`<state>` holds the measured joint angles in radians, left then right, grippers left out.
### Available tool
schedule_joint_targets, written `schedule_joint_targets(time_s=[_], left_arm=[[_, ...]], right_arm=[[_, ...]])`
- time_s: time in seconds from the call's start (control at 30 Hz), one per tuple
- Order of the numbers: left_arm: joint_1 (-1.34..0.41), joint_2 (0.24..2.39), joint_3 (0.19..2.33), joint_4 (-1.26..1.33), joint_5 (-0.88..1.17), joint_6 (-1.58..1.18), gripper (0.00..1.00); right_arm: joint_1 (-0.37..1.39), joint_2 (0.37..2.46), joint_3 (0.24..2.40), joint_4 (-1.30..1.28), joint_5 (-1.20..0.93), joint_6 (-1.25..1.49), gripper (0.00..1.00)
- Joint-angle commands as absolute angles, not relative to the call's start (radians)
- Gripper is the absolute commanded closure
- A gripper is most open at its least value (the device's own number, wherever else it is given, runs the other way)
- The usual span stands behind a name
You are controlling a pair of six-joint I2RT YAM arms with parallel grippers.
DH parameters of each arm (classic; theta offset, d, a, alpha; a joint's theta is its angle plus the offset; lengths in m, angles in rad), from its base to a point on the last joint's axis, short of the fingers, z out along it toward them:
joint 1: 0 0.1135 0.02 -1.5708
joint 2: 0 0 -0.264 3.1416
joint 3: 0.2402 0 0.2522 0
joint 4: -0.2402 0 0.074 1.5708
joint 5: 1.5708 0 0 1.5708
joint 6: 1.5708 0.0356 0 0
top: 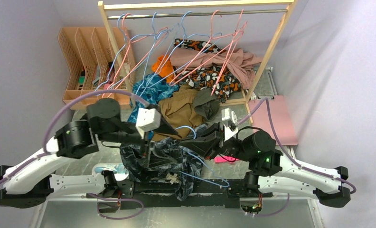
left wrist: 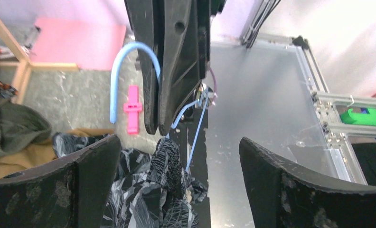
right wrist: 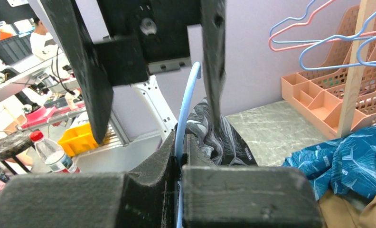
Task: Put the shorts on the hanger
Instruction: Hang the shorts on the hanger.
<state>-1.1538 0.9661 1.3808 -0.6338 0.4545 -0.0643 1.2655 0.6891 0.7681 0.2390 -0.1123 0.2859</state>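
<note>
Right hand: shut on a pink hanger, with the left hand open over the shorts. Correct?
One thing is wrong: the hanger is not pink. The right wrist view shows the right hand shut on a light-blue hanger. The rest stands: the left hand is open over the shorts.

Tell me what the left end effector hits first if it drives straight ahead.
The left end effector, open, would probably meet the shorts bunched just ahead; behind them is the right end effector, shut on the hanger. Depth is unclear.
</note>
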Motion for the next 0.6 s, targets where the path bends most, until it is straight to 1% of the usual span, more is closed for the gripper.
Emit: schedule_joint_targets(time_s=[0.0,0.13,0.33,0.5,0.53,0.57], left_arm=[[-1.15,0.911,1.462,-0.664,0.405,-0.052,0.02],[-1.15,0.902,1.473,-0.765,0.335,-0.035,0.02],[-1.15,0.934,1.418,-0.865,0.346,-0.02,0.0],[-1.15,0.964,1.382,-0.872,0.367,-0.004,0.06],[-1.15,0.971,1.378,-0.867,0.38,-0.002,0.08],[-1.15,0.979,1.374,-0.863,0.396,0.002,0.13]], right_arm=[[1.269,0.679,0.773,0.338,-0.114,0.293,1.0],[1.269,0.684,0.782,0.33,-0.123,0.291,1.0],[1.27,0.681,0.79,0.318,-0.136,0.29,1.0],[1.269,0.686,0.796,0.312,-0.142,0.29,1.0],[1.269,0.687,0.797,0.31,-0.143,0.29,1.0],[1.27,0.687,0.798,0.311,-0.144,0.29,1.0]])
